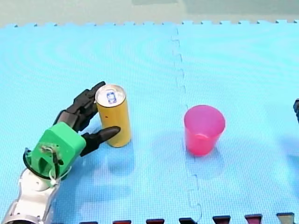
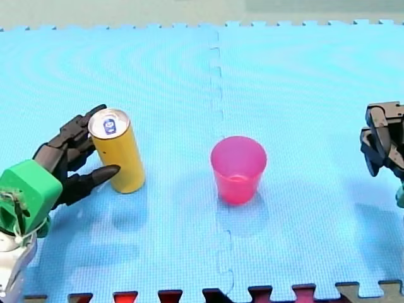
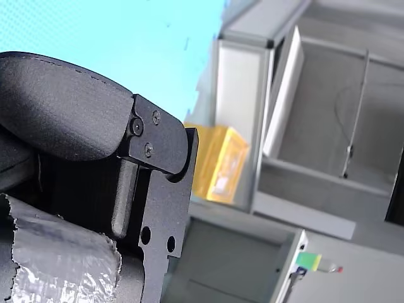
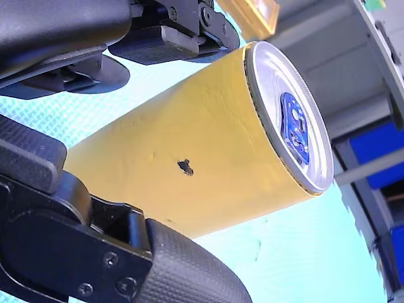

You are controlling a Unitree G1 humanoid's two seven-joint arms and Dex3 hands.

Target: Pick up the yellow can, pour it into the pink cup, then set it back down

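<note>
Fingers [image 1: 86, 100] of left hand [image 1: 80, 120] wrap the yellow can [image 1: 114, 116], thumb in front. Can is upright on the blue foam mat [image 1: 140, 56], well left of the pink cup [image 1: 204, 129]. Grasp looks made; lift, pour and set-down remain. Right hand [image 2: 384, 144] is at the mat's right edge, holding nothing.

No text, brand or number could be read. The yellow can [image 4: 208, 158], between the fingers of the left robot hand [image 1: 88, 123], had only a blue mark without letters on its silver top. In the first wrist view, a yellow box [image 3: 218, 163] beyond the robot hand carried a pale label, too blurred to read.
</note>
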